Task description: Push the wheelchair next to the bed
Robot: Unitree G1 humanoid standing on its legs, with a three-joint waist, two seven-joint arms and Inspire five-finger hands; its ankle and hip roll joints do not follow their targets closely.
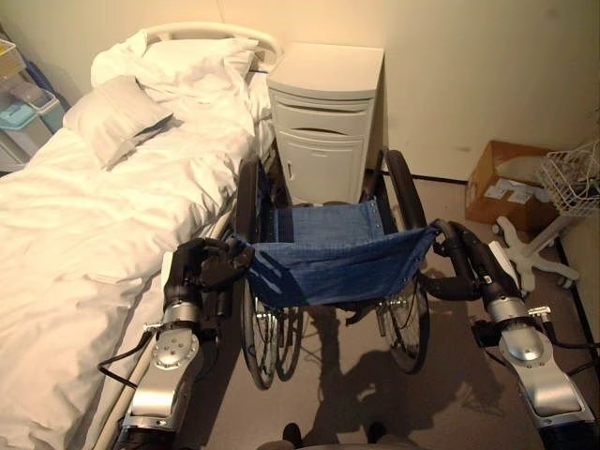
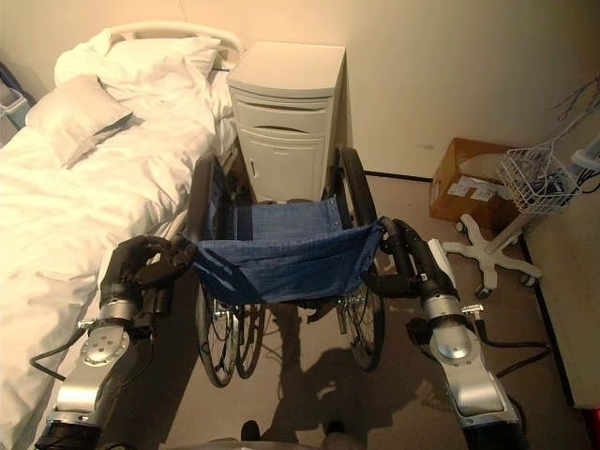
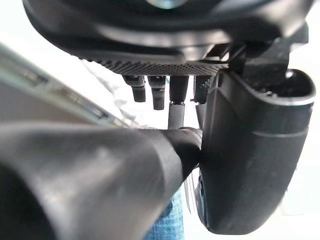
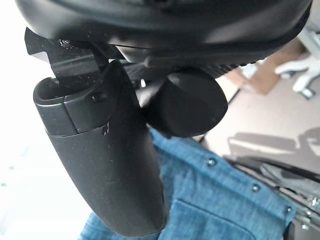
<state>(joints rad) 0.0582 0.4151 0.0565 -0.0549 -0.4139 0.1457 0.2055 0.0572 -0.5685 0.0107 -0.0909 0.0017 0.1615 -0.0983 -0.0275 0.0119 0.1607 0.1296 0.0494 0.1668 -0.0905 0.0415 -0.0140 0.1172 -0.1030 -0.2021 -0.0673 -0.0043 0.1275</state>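
With both hands open at the push handles, the robot stands behind a wheelchair [image 1: 328, 253] with a blue denim seat, parked just beside the white bed [image 1: 84, 225] and facing a bedside cabinet [image 1: 323, 117]. The left hand [image 1: 202, 267] is open at the left handle; the right hand [image 1: 464, 262] is open beside the right handle. Likely risks: pushing straight ahead would run the front into the cabinet, and veering left could catch a wheel on the bed frame. No writing is legible on the cardboard box [image 1: 506, 183] by the wall.

a pale bedside cabinet [image 1: 326, 117] against a cream wall [image 1: 469, 66], cardboard box [image 1: 506, 187] on grey floor [image 1: 450, 375].
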